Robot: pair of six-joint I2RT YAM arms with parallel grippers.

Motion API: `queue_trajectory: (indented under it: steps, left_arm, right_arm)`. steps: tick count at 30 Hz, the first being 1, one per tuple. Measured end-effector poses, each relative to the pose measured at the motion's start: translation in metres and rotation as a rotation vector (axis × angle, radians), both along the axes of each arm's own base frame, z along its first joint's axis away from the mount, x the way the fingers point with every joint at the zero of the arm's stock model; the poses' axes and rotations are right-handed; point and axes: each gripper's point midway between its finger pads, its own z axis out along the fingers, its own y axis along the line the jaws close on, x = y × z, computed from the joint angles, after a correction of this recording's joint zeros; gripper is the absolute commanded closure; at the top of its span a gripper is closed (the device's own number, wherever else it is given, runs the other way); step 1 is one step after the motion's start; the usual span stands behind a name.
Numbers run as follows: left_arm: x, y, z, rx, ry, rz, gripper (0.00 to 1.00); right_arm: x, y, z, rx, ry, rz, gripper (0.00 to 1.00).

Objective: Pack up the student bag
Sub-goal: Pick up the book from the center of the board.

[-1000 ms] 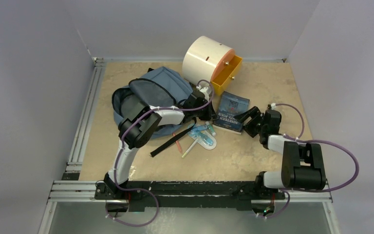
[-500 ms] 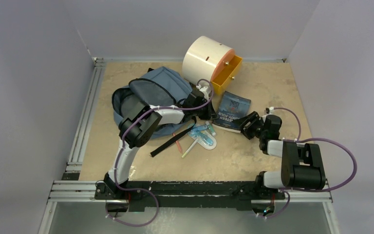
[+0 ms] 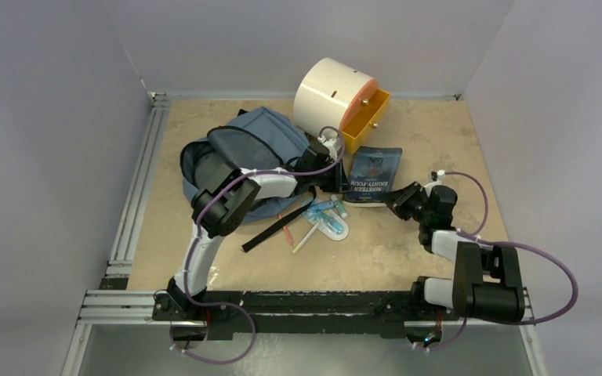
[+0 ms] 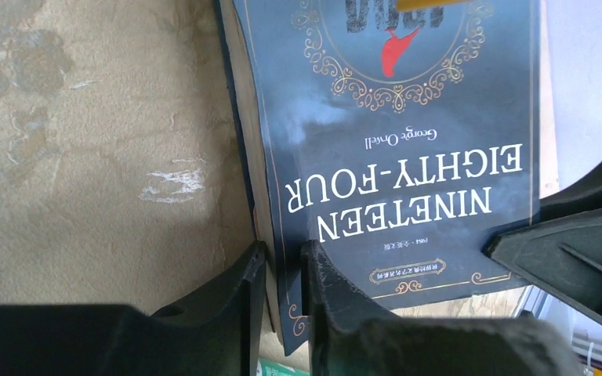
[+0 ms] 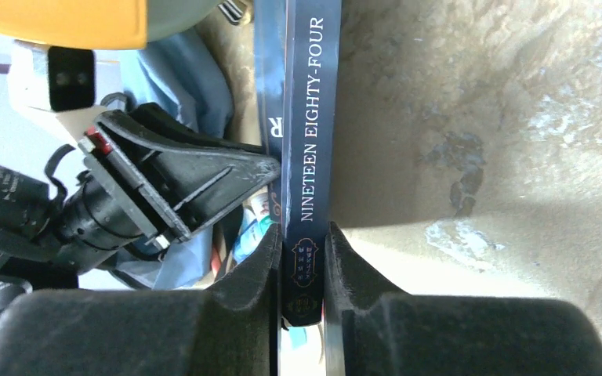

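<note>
Right gripper (image 5: 302, 235) closed in, now clamped on 1984 paperback (image 4: 407, 157) spine; left gripper (image 4: 282, 262) pinching its opposite edge

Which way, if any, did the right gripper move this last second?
Yes: the right gripper rose slightly, closing on the book.

Plain pale grey walls (image 3: 321, 31) stand at 9, 12 and 3 o'clock. Aluminium rails (image 3: 137, 188) edge the mottled beige tabletop (image 3: 439, 133) at 9 and 6 o'clock.
</note>
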Motion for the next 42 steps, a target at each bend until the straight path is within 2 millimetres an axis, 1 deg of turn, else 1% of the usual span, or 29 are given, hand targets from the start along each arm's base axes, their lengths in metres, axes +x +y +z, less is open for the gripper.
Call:
queue_trajectory:
  steps: [2,3,5,8,11,15,18,21,24,26,29,31,32,34,36,38,40,42]
  left_arm:
    - [-0.001,-0.001,0.001,0.003,0.008,-0.008,0.69]
    - [-0.002,0.0,0.001,0.006,0.012,-0.011,0.66]
    - [-0.004,0.001,0.001,0.014,0.02,-0.017,0.61]
    - [-0.008,0.004,0.006,0.028,0.025,-0.023,0.56]
    - [-0.015,0.01,0.008,0.056,0.042,-0.023,0.53]
    - [-0.027,0.022,0.014,0.082,0.065,-0.018,0.5]
    - [-0.034,0.03,0.03,0.084,0.06,-0.012,0.49]
    - [-0.036,0.035,0.06,0.063,0.021,-0.006,0.47]
    - [-0.037,0.042,0.105,0.037,-0.058,0.005,0.46]
    - [-0.037,0.049,0.135,0.023,-0.122,0.013,0.45]
    - [-0.039,0.065,0.177,0.009,-0.214,0.029,0.44]
    - [-0.037,0.081,0.199,0.007,-0.262,0.043,0.42]
    - [-0.034,0.093,0.212,0.005,-0.287,0.058,0.41]
    - [-0.022,0.126,0.235,0.012,-0.338,0.106,0.4]
    - [-0.011,0.162,0.255,0.026,-0.387,0.165,0.39]
    - [-0.002,0.197,0.274,0.051,-0.436,0.22,0.38]
    - [-0.001,0.217,0.293,0.069,-0.479,0.246,0.38]
    - [-0.005,0.227,0.313,0.075,-0.532,0.235,0.38]
  right_arm:
    - [0.0,-0.001,0.006,-0.008,-0.02,-0.001,0.98]
    - [0.0,0.0,0.007,-0.008,-0.022,0.0,1.0]
    - [-0.003,-0.002,0.01,-0.023,-0.027,-0.005,1.0]
    - [-0.007,-0.006,0.019,-0.053,-0.035,-0.024,1.0]
    - [-0.008,-0.011,0.032,-0.088,-0.044,-0.053,1.0]
    - [-0.005,-0.027,0.052,-0.15,-0.06,-0.136,1.0]
    - [-0.006,-0.041,0.068,-0.2,-0.071,-0.206,1.0]
    - [-0.008,-0.052,0.083,-0.241,-0.076,-0.261,1.0]
    - [-0.009,-0.06,0.105,-0.288,-0.101,-0.292,1.0]
    - [-0.008,-0.065,0.13,-0.325,-0.143,-0.302,1.0]
    - [-0.003,-0.069,0.178,-0.378,-0.246,-0.3,1.0]
    - [-0.002,-0.067,0.208,-0.404,-0.317,-0.283,1.0]
    - [-0.002,-0.065,0.224,-0.416,-0.354,-0.268,1.0]
    - [-0.001,-0.059,0.253,-0.433,-0.429,-0.226,1.0]
    - [0.0,-0.05,0.274,-0.439,-0.483,-0.178,1.0]
    - [0.002,-0.035,0.291,-0.443,-0.53,-0.108,1.0]
    - [0.004,-0.016,0.3,-0.444,-0.562,-0.032,1.0]
    - [0.004,0.015,0.305,-0.442,-0.591,0.077,1.0]
